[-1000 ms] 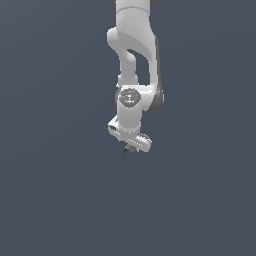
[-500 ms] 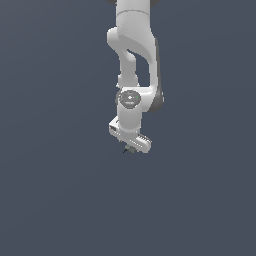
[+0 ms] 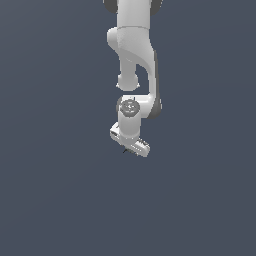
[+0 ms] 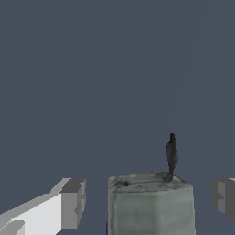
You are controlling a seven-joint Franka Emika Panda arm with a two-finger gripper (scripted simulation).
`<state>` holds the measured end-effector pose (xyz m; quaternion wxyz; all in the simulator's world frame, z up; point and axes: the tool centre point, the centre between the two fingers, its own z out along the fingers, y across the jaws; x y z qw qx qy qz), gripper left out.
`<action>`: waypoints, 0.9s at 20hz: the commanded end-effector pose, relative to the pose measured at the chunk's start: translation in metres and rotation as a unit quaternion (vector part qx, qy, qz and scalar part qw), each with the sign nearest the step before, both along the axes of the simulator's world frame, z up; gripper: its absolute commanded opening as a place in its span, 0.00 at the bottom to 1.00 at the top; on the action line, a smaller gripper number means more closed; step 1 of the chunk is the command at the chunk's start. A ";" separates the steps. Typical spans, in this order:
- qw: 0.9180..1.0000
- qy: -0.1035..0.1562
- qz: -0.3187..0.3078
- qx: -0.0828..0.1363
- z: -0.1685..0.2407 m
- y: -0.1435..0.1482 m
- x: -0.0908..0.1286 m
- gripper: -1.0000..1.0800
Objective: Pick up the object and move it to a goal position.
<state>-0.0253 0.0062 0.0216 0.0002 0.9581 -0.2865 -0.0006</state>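
Note:
In the wrist view the object (image 4: 150, 204) is a blocky grey-green item with a thin dark stem standing up from its top. It sits between the two grey fingertips of my gripper (image 4: 149, 202). One fingertip (image 4: 73, 204) and the other (image 4: 224, 198) stand off each side with a gap showing, so the gripper is open and not touching it. In the exterior view the white arm hangs down from above and the gripper (image 3: 131, 146) points downward. A tiny dark speck (image 3: 124, 150) peeks out beside it, most likely the object, which is otherwise hidden.
A plain dark grey-blue surface fills both views. No other objects, containers or edges show. No goal marker can be seen.

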 end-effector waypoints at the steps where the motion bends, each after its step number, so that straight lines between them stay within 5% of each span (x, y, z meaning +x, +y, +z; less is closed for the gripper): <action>1: 1.000 -0.001 0.000 0.000 -0.007 0.000 0.001 0.96; 4: 1.000 -0.001 0.000 0.000 -0.009 0.000 0.001 0.96; 5: 1.000 -0.001 0.000 0.000 -0.009 0.000 0.001 0.00; 18: 1.000 -0.001 0.000 0.000 -0.006 -0.001 0.002 0.00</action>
